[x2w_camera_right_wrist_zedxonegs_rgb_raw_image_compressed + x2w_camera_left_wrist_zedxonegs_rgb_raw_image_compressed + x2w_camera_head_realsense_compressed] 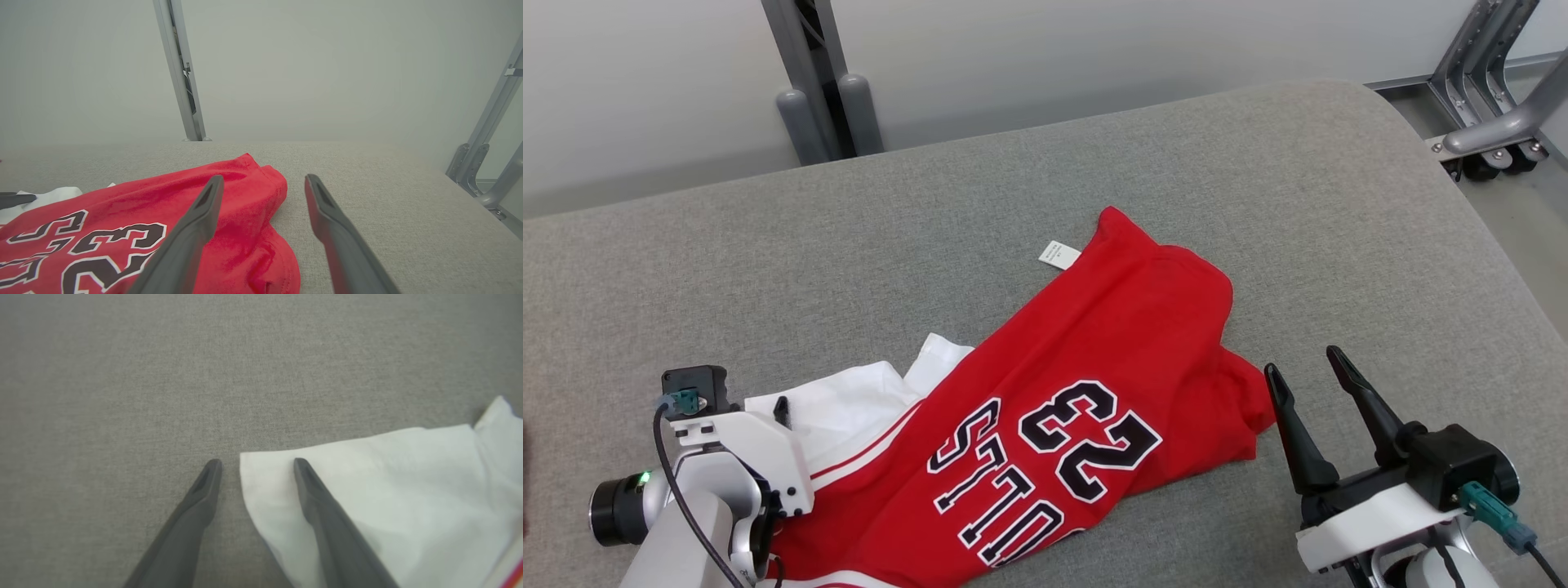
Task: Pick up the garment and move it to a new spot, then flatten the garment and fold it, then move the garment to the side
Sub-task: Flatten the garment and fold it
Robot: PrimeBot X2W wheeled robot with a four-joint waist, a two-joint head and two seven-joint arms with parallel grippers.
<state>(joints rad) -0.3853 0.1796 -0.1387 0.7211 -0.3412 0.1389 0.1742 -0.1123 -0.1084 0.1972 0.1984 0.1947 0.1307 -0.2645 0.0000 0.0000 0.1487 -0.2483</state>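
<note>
Down low, the left tool [257,464] stands spread, one finger over the white corner of the garment [1094,343], the other over the bare grey tabletop [1258,180]. Likewise spread and empty, the right tool [1303,363] sits just beside the red edge of the garment, which lies rumpled mid-tabletop.
</note>
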